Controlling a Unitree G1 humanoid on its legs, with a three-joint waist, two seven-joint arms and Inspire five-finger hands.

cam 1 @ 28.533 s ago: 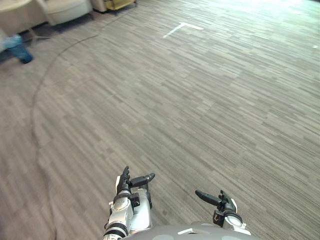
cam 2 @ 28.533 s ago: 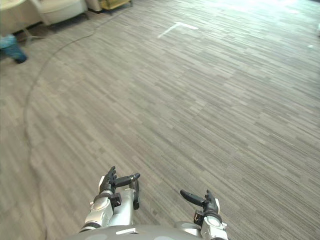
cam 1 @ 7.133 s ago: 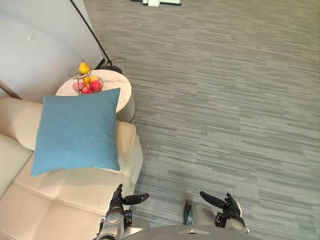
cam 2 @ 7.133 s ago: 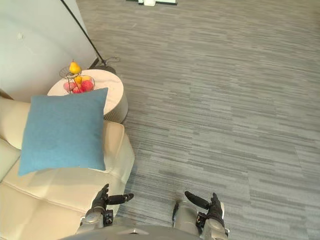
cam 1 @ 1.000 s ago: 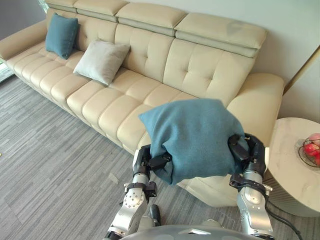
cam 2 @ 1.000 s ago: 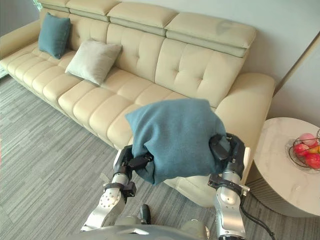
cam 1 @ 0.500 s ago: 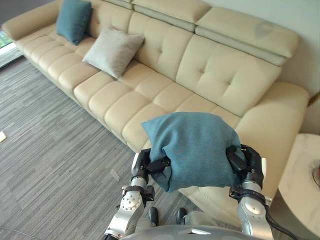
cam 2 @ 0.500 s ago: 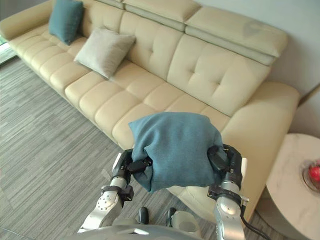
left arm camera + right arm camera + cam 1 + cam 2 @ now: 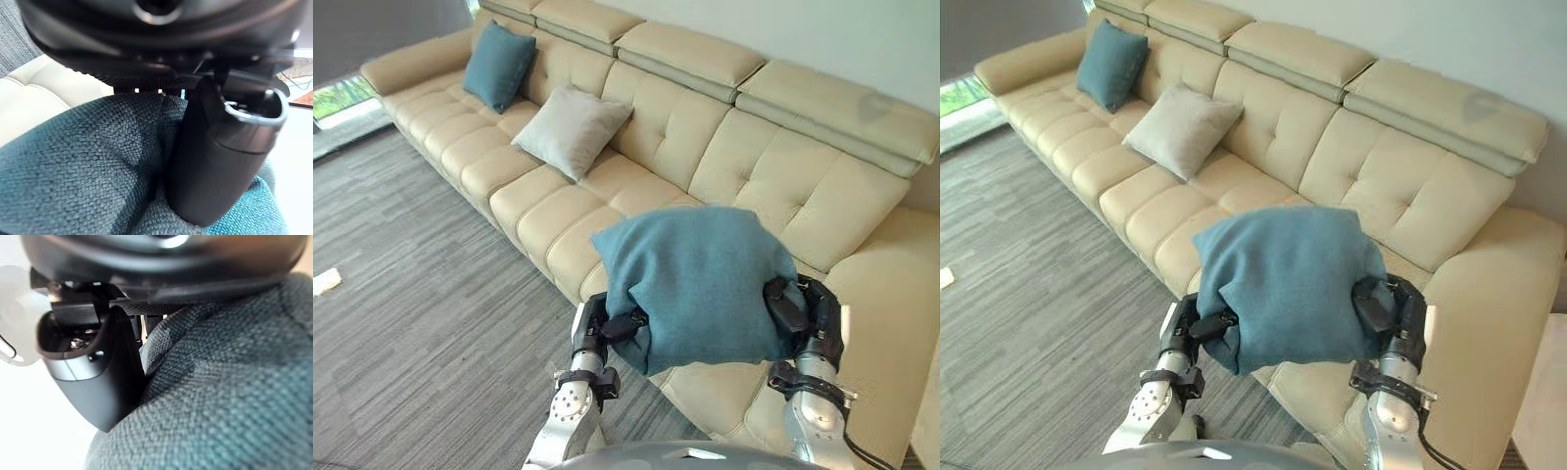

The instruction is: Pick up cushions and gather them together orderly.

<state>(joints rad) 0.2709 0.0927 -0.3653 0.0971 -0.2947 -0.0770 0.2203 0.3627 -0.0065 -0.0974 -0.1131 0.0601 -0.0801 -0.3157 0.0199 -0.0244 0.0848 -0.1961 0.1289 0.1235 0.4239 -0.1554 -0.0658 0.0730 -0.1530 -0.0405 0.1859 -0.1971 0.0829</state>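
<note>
Left hand (image 9: 607, 328) and right hand (image 9: 800, 315) are gripping the teal cushion (image 9: 700, 279) from opposite sides, thumbs and fingers curling into its fabric; in each wrist view the thumb is pressing a dent into the coarse weave.

A long cream leather sofa (image 9: 705, 127) is running across the scene from the far left to the near right, with tufted backrests and padded headrests against a pale wall (image 9: 862, 39). Grey striped carpet (image 9: 411, 323) is covering the floor in front of it.

The teal cushion is hanging in the air between the two hands, bunched and rounded under their squeeze, over the sofa's front edge and clear of the seat.

A light grey cushion (image 9: 573, 129) is leaning against the backrest near the sofa's middle. Just beyond it, a second teal cushion (image 9: 501, 65) is standing upright against the backrest near the far armrest.

A small pale scrap (image 9: 325, 282) is lying on the carpet at the left edge.
</note>
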